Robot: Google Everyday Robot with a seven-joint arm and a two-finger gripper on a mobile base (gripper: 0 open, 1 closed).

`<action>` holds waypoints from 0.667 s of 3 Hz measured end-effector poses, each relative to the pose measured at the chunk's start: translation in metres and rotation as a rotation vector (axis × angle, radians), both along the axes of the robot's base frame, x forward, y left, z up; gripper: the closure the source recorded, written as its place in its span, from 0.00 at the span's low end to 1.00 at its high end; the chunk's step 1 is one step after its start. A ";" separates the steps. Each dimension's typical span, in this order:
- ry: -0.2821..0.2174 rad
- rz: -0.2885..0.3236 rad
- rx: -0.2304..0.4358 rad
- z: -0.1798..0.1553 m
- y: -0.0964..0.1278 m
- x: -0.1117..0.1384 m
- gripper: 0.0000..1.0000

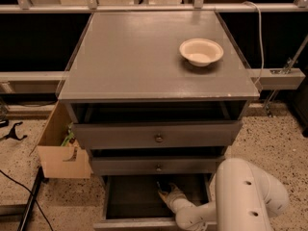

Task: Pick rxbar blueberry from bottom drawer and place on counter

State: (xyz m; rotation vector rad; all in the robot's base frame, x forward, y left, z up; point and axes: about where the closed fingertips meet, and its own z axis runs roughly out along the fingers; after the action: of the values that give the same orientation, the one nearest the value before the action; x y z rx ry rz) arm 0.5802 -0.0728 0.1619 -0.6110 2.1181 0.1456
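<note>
The bottom drawer [115,206] is pulled open at the foot of the grey cabinet, its inside dark. My white arm reaches down from the lower right, and my gripper [163,190] sits inside the drawer near its back, just under the middle drawer's front. The rxbar blueberry does not show; the gripper and the shadow hide that part of the drawer. The counter [134,57] is the broad grey top above the drawers.
A pale bowl [201,51] stands on the counter's right rear. The two upper knobbed drawers [158,137] stick out slightly. An open cardboard box [60,150] sits on the floor left of the cabinet. A white cable hangs at the right.
</note>
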 end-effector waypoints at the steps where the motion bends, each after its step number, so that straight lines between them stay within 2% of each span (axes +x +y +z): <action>1: 0.001 0.124 -0.054 0.011 0.001 -0.005 1.00; 2: 0.030 0.257 -0.122 0.016 -0.001 -0.009 1.00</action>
State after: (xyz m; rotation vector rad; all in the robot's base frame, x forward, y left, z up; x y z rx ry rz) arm 0.5710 -0.0739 0.1781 -0.9591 2.0815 0.1706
